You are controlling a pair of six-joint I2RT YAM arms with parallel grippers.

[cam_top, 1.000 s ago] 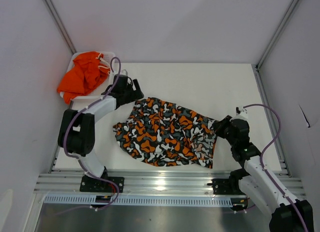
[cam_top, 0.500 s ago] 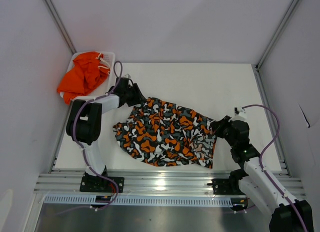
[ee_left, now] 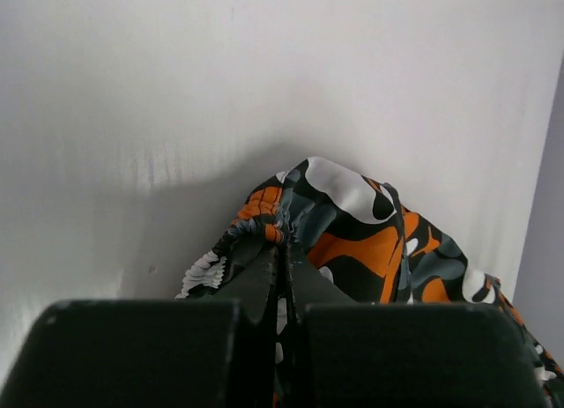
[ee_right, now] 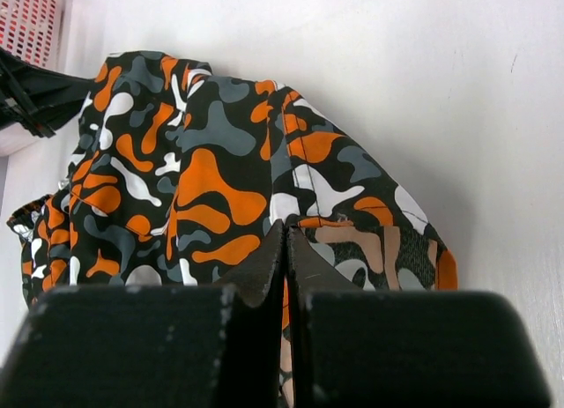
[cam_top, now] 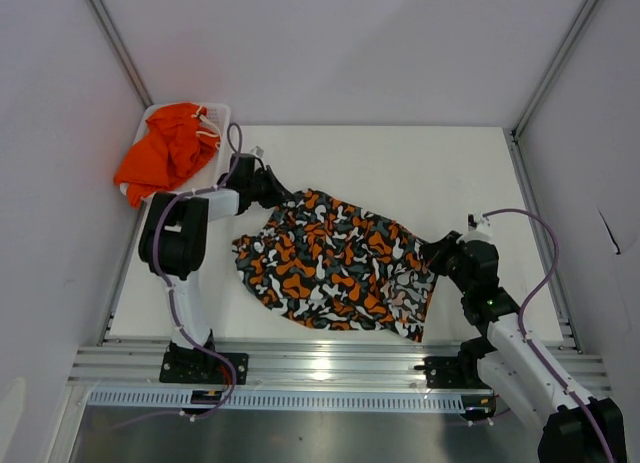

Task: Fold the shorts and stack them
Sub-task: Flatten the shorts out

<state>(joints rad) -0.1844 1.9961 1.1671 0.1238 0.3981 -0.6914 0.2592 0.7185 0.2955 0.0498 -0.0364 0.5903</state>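
The left hand (cam_top: pixel 268 189) is clamped on the patterned shorts (cam_top: pixel 335 263) near their far left corner. The right hand (cam_top: pixel 433 253) is clamped on them near their right edge.

My white desk (cam_top: pixel 400 163) carries the patterned shorts (cam_top: pixel 335 263), spread rumpled across its near middle, and a mesh basket (cam_top: pixel 218 113) at its far left corner.

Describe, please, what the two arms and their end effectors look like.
Both the left arm and right arm have white link shells and black joints, each trailed by a thin purple cable. The left end effector and right end effector are black, with tapered fingers. A small green light shows on the right arm.
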